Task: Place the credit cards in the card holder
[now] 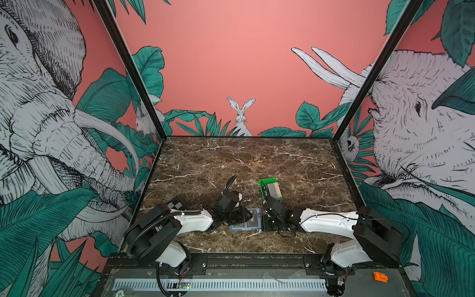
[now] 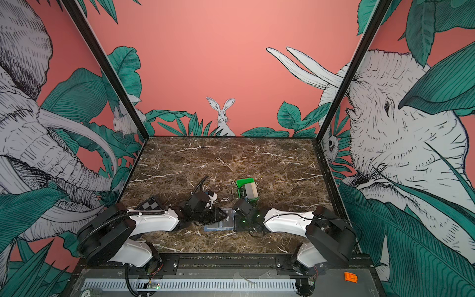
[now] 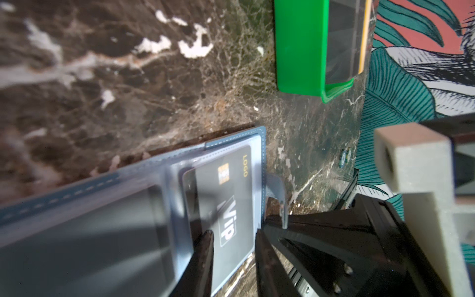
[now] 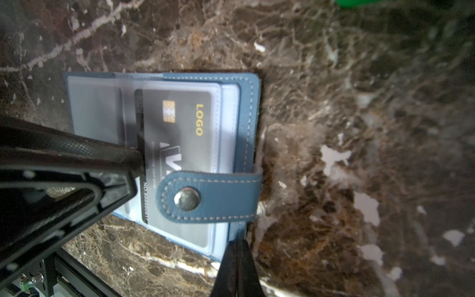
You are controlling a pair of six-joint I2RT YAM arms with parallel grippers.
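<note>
Looking down in both top views, I see the card holder open on the bench near the front, more credit cards in the green tray behind it. Left wrist: my left pincer stands apart, tips on the black VIP card in its clear pocket. Right wrist: right pincer together, tip on the holder's edge.

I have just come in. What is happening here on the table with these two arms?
Two robot arms are filling the card holder, which lies open on the marble table. The right gripper is shut on the card holder's edge and seems to pin it. The left gripper, with its jaws slightly apart, has its tips at a black VIP card that looks almost inside a clear pocket. More cards sit in the green tray behind.
</note>
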